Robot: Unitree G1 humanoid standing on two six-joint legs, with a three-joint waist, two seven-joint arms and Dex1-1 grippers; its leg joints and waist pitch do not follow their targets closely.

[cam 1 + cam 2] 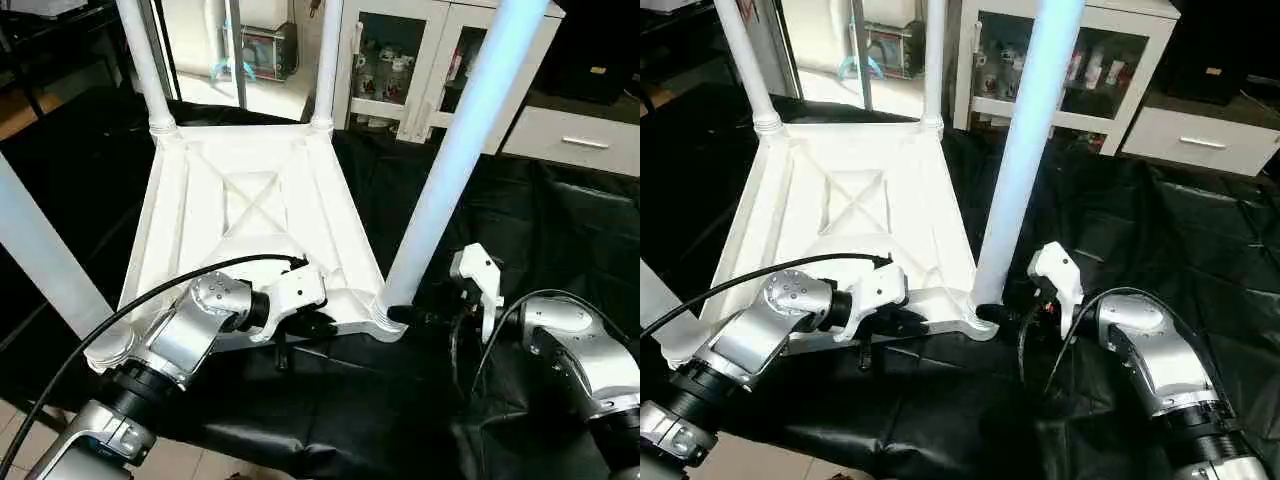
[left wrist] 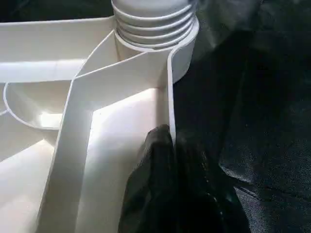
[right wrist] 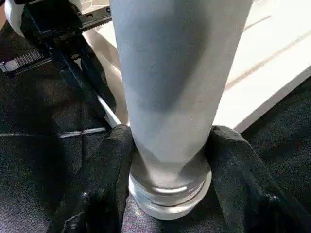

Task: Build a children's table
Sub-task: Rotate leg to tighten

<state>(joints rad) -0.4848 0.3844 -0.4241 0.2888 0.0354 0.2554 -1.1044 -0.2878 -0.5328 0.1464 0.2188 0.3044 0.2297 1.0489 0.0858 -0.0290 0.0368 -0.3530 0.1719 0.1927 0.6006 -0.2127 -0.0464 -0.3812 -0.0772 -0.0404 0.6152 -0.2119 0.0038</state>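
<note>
- We have the white plastic rectangular tabletop lying upside down, ribbed X-braced underside up, on the black cloth-covered work surface, near its middle towards our left.
- Progress as we judge it: four long tapered white tube legs stand in the round corner sockets. Two far legs and look seated. The near-left leg is up too, though its socket sits behind our left arm.
- The near-right leg is in its socket; threaded rings show at its base, so we reckon it may want final tightening. After that, flipping the table upright is left.
- Right gripper: black fingers sit either side of the near-right leg's base, flanking it closely. We can't tell whether they're clamped on it.
- Left gripper: fingers together, pinching the tabletop's near edge wall, just beside that same corner socket. Looks like a steadying hold.
</note>
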